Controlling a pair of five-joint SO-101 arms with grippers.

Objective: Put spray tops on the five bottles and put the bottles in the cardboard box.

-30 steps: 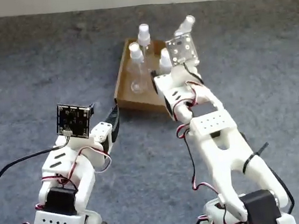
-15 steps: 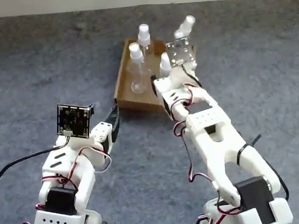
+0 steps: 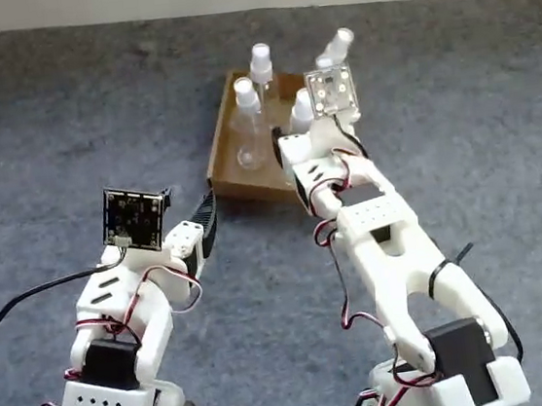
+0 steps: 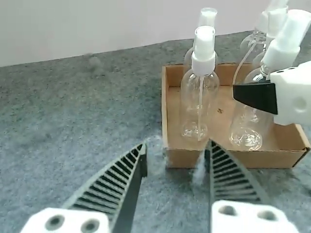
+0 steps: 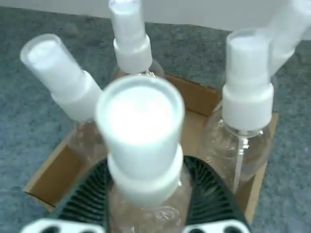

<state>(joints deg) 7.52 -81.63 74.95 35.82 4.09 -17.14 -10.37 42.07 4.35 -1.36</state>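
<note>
Right gripper (image 5: 146, 191) is clamped on a bottle (image 5: 140, 131) standing in the box (image 5: 197, 97), crowded by other bottles; a crooked release could topple them. Left gripper (image 4: 176, 162) hangs with jaws apart, just outside the box

The bottles (image 4: 199, 102) are clear, glossy plastic with bright highlights; their spray tops (image 4: 204, 46) are smooth, opaque white plastic. The cardboard box (image 4: 228, 158) is matt brown paperboard. The table cover (image 3: 66, 119) is grey, fuzzy, felt-like cloth. The left gripper (image 4: 176, 155) and right gripper (image 5: 146, 194) have black, ribbed, matt plastic fingers (image 4: 116, 187), the right pair closed on 1 glossy bottle (image 5: 146, 211). The arm shells (image 3: 394, 248) are matt white plastic.
</note>
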